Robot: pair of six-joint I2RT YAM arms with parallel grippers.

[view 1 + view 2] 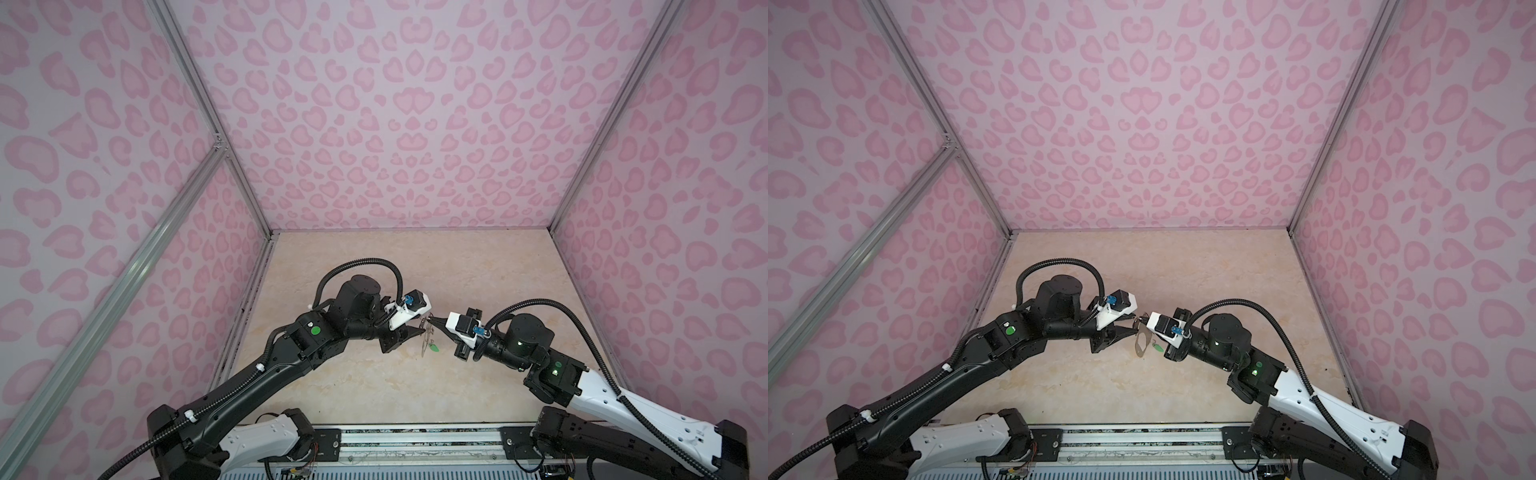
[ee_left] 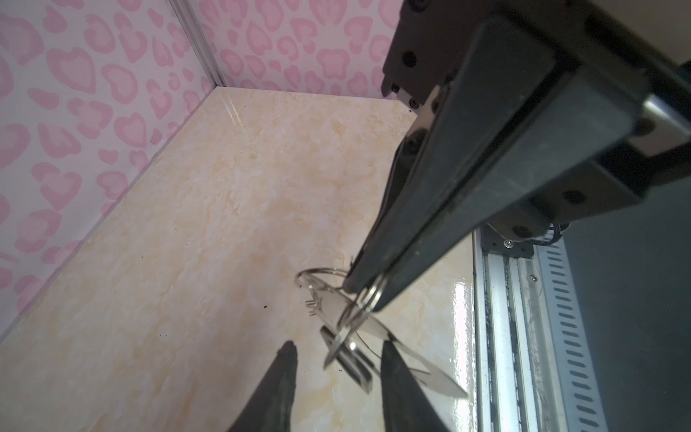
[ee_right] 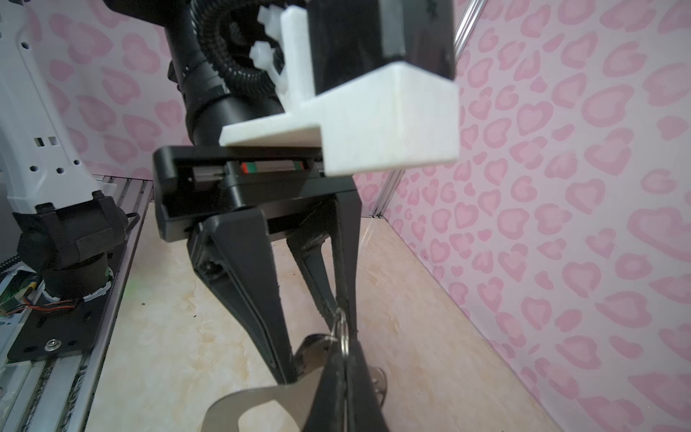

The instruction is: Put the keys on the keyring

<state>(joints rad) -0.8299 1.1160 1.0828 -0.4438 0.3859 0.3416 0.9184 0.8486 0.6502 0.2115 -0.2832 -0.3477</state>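
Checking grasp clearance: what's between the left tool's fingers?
Left wrist view: what looks like a key hangs there, unclamped, the keyring just beyond it.

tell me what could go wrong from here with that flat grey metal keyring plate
The right gripper pinches only a small wire ring, so the hanging flat grey metal keyring plate could swing or slip free. The open left gripper, if it closes here, might knock the plate askew.

A cream marbled tabletop (image 1: 374, 266) is enclosed at its far edge and both sides by pale panels printed with pink hearts (image 1: 395, 124), with aluminium posts (image 1: 206, 104) rising from its far corners and an aluminium rail (image 1: 419, 440) and slotted grille (image 1: 374, 475) along its near edge.
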